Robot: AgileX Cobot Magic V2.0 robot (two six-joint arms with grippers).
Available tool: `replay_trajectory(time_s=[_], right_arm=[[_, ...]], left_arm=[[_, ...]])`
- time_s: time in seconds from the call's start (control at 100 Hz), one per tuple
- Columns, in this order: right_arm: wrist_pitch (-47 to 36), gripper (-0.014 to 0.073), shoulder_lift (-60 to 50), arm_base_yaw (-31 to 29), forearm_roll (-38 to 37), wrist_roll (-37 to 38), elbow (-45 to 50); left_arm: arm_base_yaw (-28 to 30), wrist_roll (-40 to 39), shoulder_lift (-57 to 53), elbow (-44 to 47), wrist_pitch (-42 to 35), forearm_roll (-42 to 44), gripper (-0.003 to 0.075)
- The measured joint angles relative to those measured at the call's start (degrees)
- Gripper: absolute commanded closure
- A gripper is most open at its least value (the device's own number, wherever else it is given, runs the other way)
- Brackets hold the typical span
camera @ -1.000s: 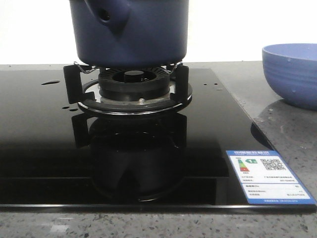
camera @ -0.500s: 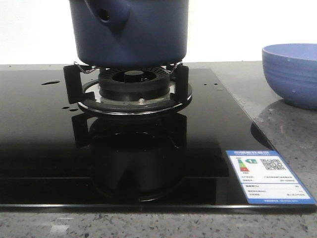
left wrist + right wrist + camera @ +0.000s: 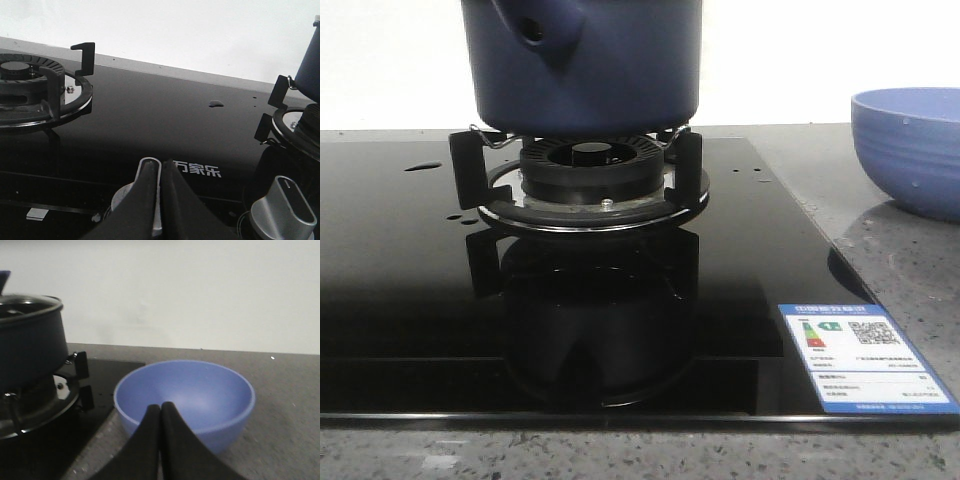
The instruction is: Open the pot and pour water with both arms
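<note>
Nearest us, the left gripper point(image 3: 159, 200) hangs low over the front edge of the black glass hob point(image 3: 410, 300), fingers pressed together, holding nothing, just above a silver control knob point(image 3: 284, 212). The right gripper point(image 3: 160, 440) is likewise closed and empty, poised over the countertop point(image 3: 285, 405) right in front of the light blue bowl point(image 3: 185, 395), which sits just off the hob's right edge.

Farther back, the pot point(image 3: 582, 65) stands on the burner grate point(image 3: 580, 175), its glass lid point(image 3: 27, 302) on and its socket hole toward us. Water point(image 3: 216, 104) shows only as drops and a small puddle on the glass near the hob's far edge.

Risks, as we judge them:
- A closed gripper reaching for the lid could knock it.
- Wet glass could let the pot slide once lifted off the grate.
- The bowl is light, so a nudge from the right arm would shift it before pouring.
</note>
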Motion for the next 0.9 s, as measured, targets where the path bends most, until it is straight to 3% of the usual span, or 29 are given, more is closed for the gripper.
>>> replay_trajectory(time_s=[0.1,0.21,0.56,0.9], right_arm=[[3.0,0.0646,-5.5,-4.9,-10.2,9.6,4.2],[4.0,0.0646,-11.5,-7.2,-14.6,13.8,8.9],[11.1,0.0646,-14.0,-7.6,-15.6,16.7,10.1],[11.7,0.0646,-14.0,-7.6,-15.7,17.0,10.1]], left_arm=[[0.0,0.0,0.0,0.0,0.0,0.0,0.0739],[0.0,0.0,0.0,0.0,0.0,0.0,0.0739],[0.0,0.0,0.0,0.0,0.1,0.0,0.0739],[0.0,0.0,0.0,0.0,0.1,0.0,0.0739]])
